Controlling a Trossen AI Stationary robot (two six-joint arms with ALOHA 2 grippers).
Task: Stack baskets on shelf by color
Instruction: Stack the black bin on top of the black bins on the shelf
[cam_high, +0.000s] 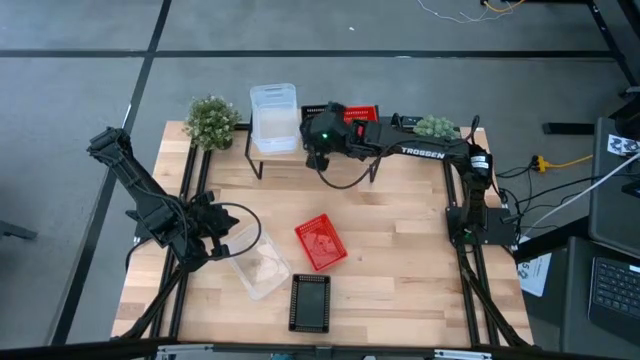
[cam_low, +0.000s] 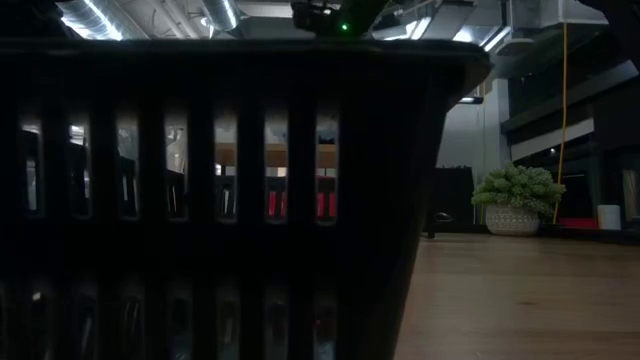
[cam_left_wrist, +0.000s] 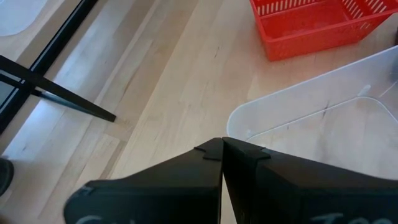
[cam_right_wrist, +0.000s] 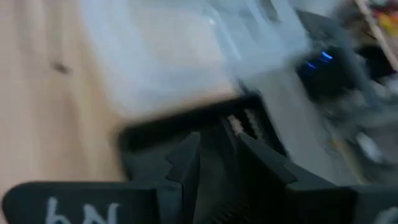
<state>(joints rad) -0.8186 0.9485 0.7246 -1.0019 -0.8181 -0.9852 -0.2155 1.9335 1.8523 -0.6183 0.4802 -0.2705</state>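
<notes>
A black basket (cam_low: 230, 200) fills most of the low view, its slatted wall right against the lens; in the high view this same basket lies at the lower centre of the counter (cam_high: 400, 250). Just above it there sits a red basket (cam_high: 321, 242), turned at an angle, and to the left of both a clear basket (cam_high: 256, 266).

The left arm reaches in from the left edge of the high view, bent low, and its left hand (cam_high: 222, 240) hangs over the near rim of the clear basket; its fingers (cam_left_wrist: 214, 163) are pressed together, holding nothing.

The right arm stretches from the right side across the top of the counter to the shelf (cam_high: 262, 153) at upper centre. The right hand (cam_high: 318, 150) is moving above a black basket on the shelf, fingers (cam_right_wrist: 186, 163) part open, not clamped on its dark rim. Left of it stands a stack of clear baskets (cam_high: 273, 118); to its right a red basket on the shelf (cam_high: 362, 113) peeks out. One potted plant (cam_high: 212, 121) stands at the shelf's left end, another plant (cam_high: 437, 127) at its right.
</notes>
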